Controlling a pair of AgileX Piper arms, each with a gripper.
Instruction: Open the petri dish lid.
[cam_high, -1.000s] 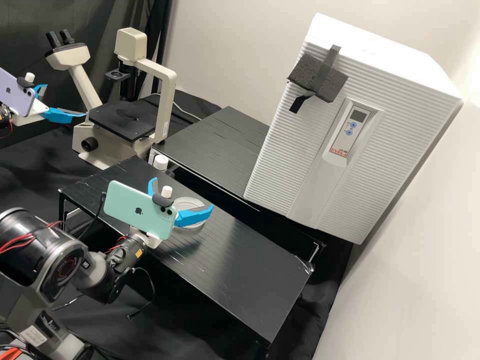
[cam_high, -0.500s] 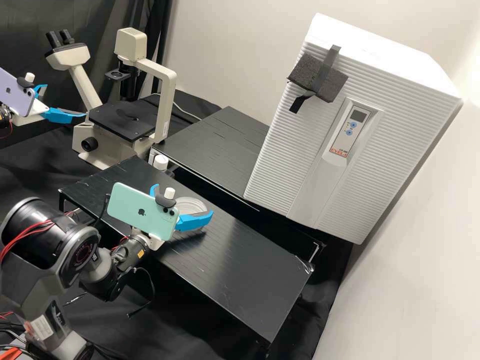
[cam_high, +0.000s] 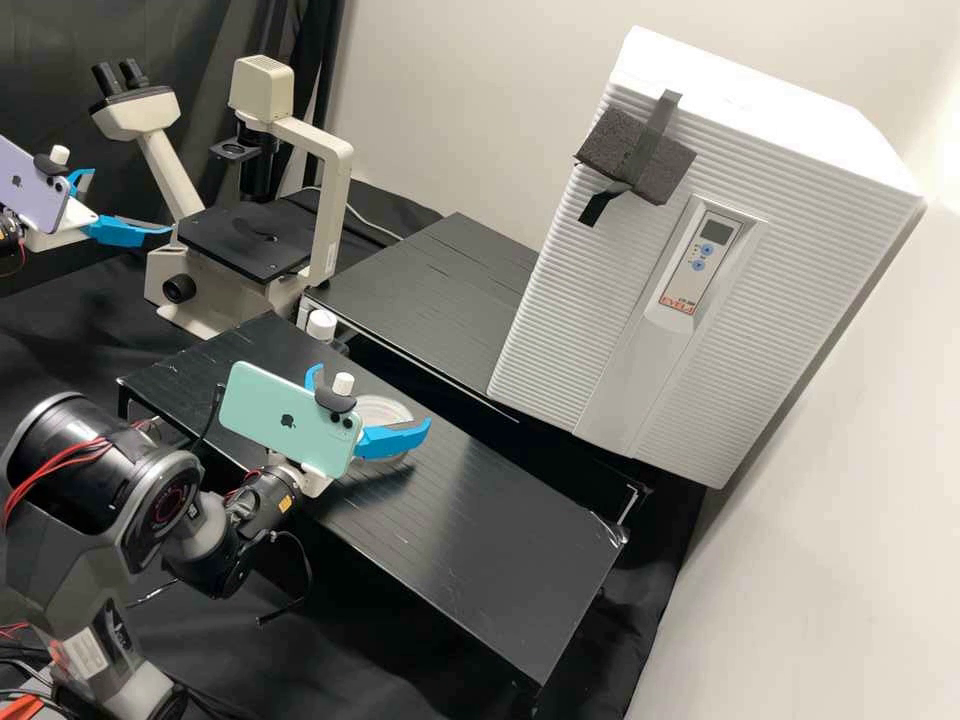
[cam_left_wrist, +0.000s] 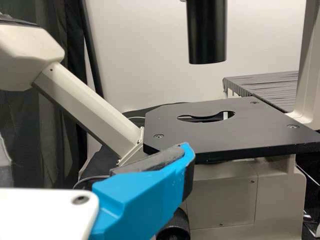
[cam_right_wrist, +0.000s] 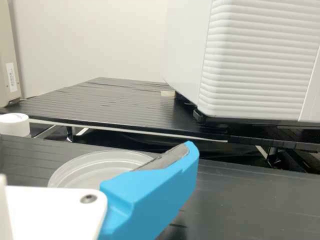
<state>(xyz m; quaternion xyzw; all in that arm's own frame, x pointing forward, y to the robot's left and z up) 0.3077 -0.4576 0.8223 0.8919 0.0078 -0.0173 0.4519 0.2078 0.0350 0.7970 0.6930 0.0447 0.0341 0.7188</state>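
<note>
In the high view my right gripper (cam_high: 372, 399) stands open, its two blue fingers apart on either side of the clear round petri dish (cam_high: 398, 412) on the low black table. The phone mount hides part of the dish. The right wrist view shows one blue finger of my right gripper (cam_right_wrist: 150, 187) in front of the dish (cam_right_wrist: 90, 172); whether they touch, and whether the lid lies on it, I cannot tell. At the far left of the high view my left gripper (cam_high: 132, 200) is open and empty. In the left wrist view, a finger of my left gripper (cam_left_wrist: 142, 195) is near the microscope.
A cream microscope (cam_high: 335, 190) with a black stage (cam_left_wrist: 220, 135) is at the back left. The white-capped container (cam_high: 321, 325) stands behind the low table (cam_high: 480, 560). A large white ribbed box (cam_high: 560, 320) is at the back right, beside another black table (cam_high: 430, 300).
My right gripper has shifted slightly rightward in the high view, and its arm's thicker links have moved too. The dish and my left gripper have kept their places.
</note>
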